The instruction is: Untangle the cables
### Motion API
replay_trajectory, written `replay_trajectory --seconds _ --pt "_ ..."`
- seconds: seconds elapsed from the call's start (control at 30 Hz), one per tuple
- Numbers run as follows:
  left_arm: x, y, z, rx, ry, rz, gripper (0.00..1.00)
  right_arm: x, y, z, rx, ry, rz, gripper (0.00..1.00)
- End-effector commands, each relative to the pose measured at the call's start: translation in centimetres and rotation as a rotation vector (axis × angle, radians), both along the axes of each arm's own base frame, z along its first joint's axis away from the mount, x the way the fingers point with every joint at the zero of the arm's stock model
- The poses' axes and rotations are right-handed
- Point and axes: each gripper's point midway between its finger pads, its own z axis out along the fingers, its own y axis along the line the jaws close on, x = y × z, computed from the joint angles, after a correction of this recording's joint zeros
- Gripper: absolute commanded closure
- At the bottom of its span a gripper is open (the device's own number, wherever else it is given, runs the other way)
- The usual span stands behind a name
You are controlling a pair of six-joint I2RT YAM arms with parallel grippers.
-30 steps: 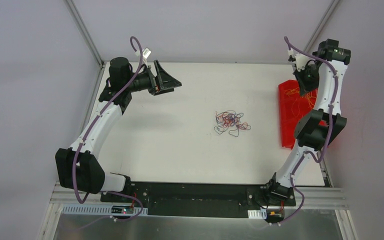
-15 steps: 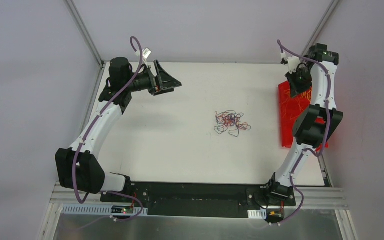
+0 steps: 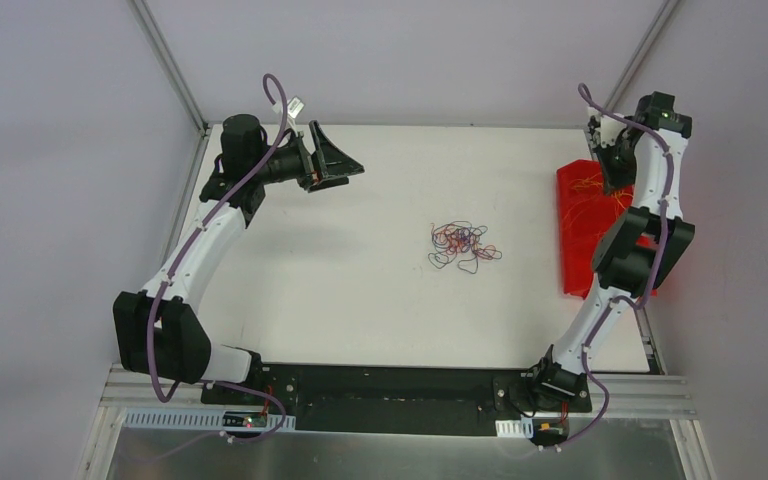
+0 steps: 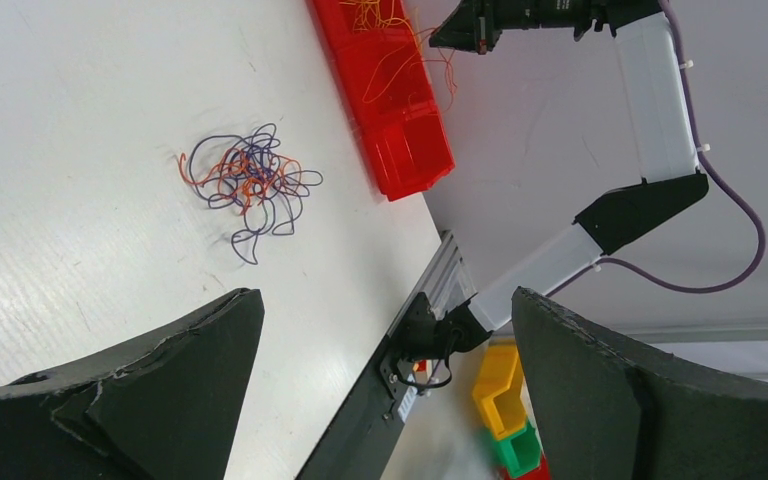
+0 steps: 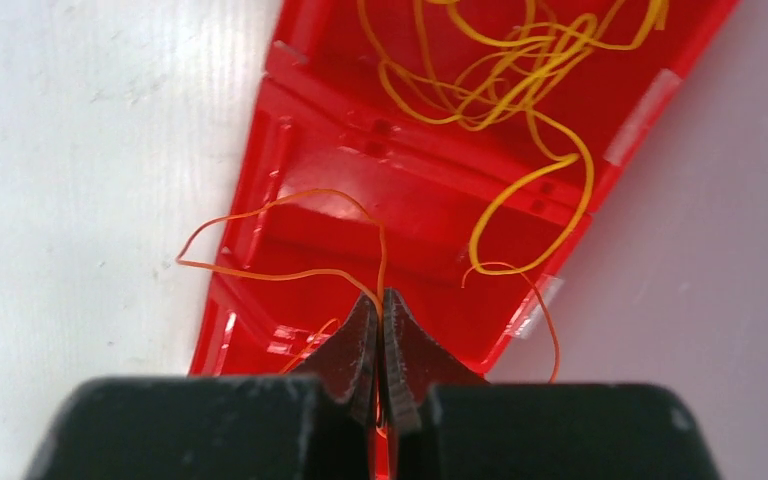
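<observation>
A tangle of thin red, purple and black cables [image 3: 463, 245] lies on the white table near the middle; it also shows in the left wrist view [image 4: 250, 180]. My right gripper [image 5: 381, 300] is shut on a thin orange cable [image 5: 290, 272] and holds it over the far end of a red tray [image 5: 430, 200]. Several yellow-orange cables [image 5: 500, 60] lie in that tray. In the top view my right gripper [image 3: 615, 170] is above the tray [image 3: 578, 215] at the far right. My left gripper [image 3: 345, 165] is open and empty, raised at the far left, well away from the tangle.
The red tray lies along the table's right edge [image 3: 650, 350]. Off the table, yellow, green and red bins [image 4: 505, 420] show in the left wrist view. The arm bases sit on a black rail [image 3: 400, 385] at the near edge.
My right arm swung slightly over the red tray, first leftwards, then back right and a little further, with the orange cable in its fingers. The left arm and the tangle have not moved.
</observation>
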Motion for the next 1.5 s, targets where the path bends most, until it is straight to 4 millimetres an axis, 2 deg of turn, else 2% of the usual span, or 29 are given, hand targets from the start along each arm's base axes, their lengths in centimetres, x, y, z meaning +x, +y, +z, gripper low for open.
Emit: replay_trajectory --seconds 0.0,0.2,0.4,0.6,0.8,1.03,1.17,1.37,1.47 --pt "-0.5 -0.3 2.0 -0.01 -0.067 -0.035 0.01 1.0 -2.9 0.8 -0.097 -0.062 -0.115 1.0" --pt "-0.6 -0.3 1.8 -0.007 -0.069 -0.033 0.01 1.1 -5.0 1.2 -0.149 -0.092 -0.186 1.0" --pt "-0.6 -0.3 1.9 -0.006 -0.073 -0.036 0.01 0.3 -5.6 1.2 -0.181 -0.07 -0.167 1.0" --pt "-0.7 -0.3 1.6 -0.004 -0.07 -0.04 0.01 0.1 -2.1 -0.3 -0.093 -0.043 -0.131 1.0" --pt "-1.1 -0.2 1.7 0.001 -0.078 -0.044 0.01 1.1 1.4 -2.2 -0.01 -0.031 -0.126 1.0" --pt "-1.2 -0.2 1.5 0.006 -0.075 -0.041 0.01 2.6 3.6 -3.1 0.012 -0.049 -0.113 1.0" --pt "-1.2 -0.2 1.7 0.006 -0.081 -0.04 0.01 2.5 2.6 -3.6 -0.01 -0.039 -0.118 1.0" --pt "-1.2 -0.2 1.7 0.008 -0.081 -0.039 0.01 1.2 -2.0 -3.6 -0.088 -0.021 -0.18 1.0" --pt "-1.0 -0.2 1.6 0.008 -0.076 -0.038 0.01 0.8 -3.2 -3.6 -0.133 -0.013 -0.199 1.0"
